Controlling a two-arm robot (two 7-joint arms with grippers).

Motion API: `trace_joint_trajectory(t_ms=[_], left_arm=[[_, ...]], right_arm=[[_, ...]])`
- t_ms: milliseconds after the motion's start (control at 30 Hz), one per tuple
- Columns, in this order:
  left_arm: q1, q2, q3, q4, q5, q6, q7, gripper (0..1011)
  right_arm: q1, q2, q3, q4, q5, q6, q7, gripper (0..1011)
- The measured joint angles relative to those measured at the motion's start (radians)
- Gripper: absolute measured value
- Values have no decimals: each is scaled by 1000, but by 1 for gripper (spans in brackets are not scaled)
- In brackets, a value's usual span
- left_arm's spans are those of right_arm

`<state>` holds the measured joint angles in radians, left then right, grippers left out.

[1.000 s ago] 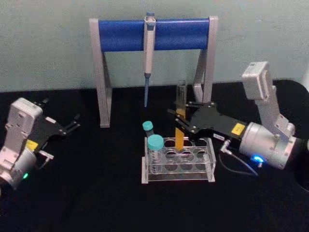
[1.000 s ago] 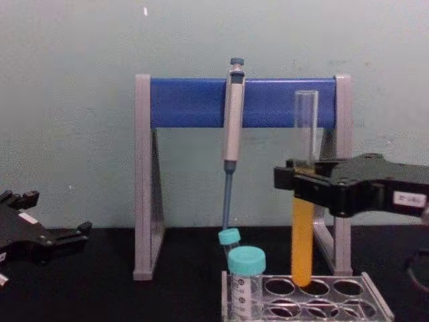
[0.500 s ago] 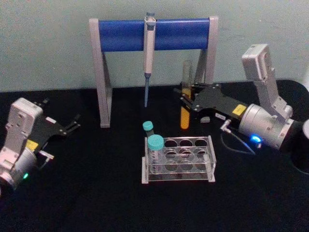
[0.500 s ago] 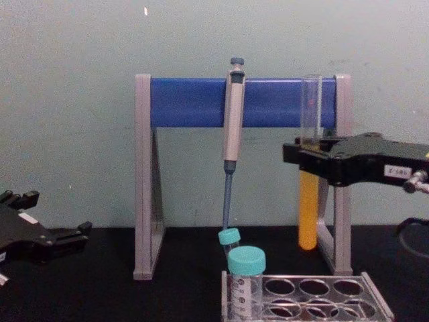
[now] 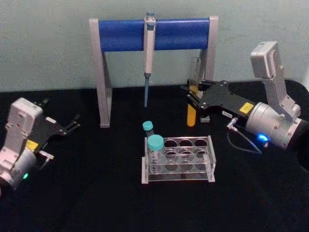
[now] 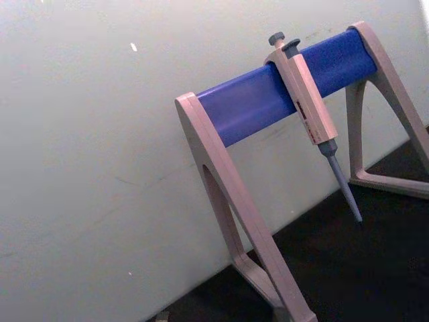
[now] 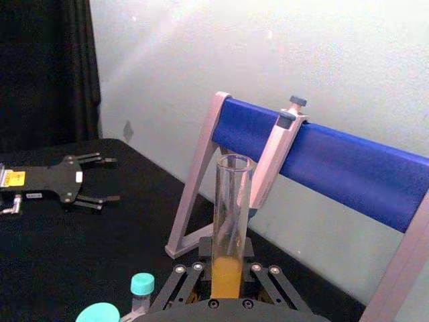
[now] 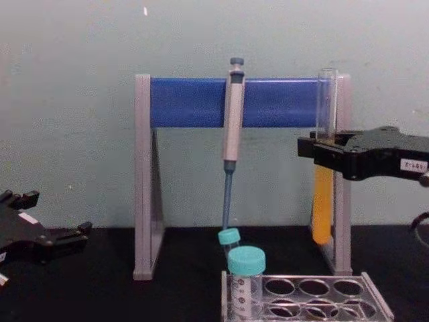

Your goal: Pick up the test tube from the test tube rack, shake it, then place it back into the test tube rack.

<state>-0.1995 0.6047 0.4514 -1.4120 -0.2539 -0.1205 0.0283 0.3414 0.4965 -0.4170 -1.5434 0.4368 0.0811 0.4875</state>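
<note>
Test tube (image 5: 191,116) sits clenched in the jaws of your right gripper (image 5: 192,94), which grasp it about mid-height, just below the top of the orange-yellow liquid. The tube stands upright, open mouth up, its round bottom hanging clear of the table (image 5: 96,193). You have it lifted out of the test tube rack (image 5: 211,162), on the far side of the rack and a little to the right, close in front of the right leg of the blue-barred stand (image 5: 154,34). In the chest view the clear upper part of the tube crosses the right end of the blue bar.

The right arm comes in from the right, its black jaw plates level and pointing left. Below and nearer, the rack rests on the table with two teal-capped tubes (image 5: 155,147) at its left end. A grey pipette (image 5: 148,53) hangs from the middle of the stand's bar, tip down, to the left of the tube.

Your left gripper (image 7: 112,180) sits low at the far left, well apart from the rack, its jaws spread and grasping nothing.
</note>
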Motion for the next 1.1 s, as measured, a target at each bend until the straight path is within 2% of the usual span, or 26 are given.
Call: trace_joint_trajectory(t_ms=[833,1100], left_arm=[[0,0,0,0,0,0,0,1001],[0,0,0,0,0,0,0,1001]], right_arm=[[-6,-13,5,4,0,-6,-4,232],[-15,-20,18,5,24,-9,-6,232]])
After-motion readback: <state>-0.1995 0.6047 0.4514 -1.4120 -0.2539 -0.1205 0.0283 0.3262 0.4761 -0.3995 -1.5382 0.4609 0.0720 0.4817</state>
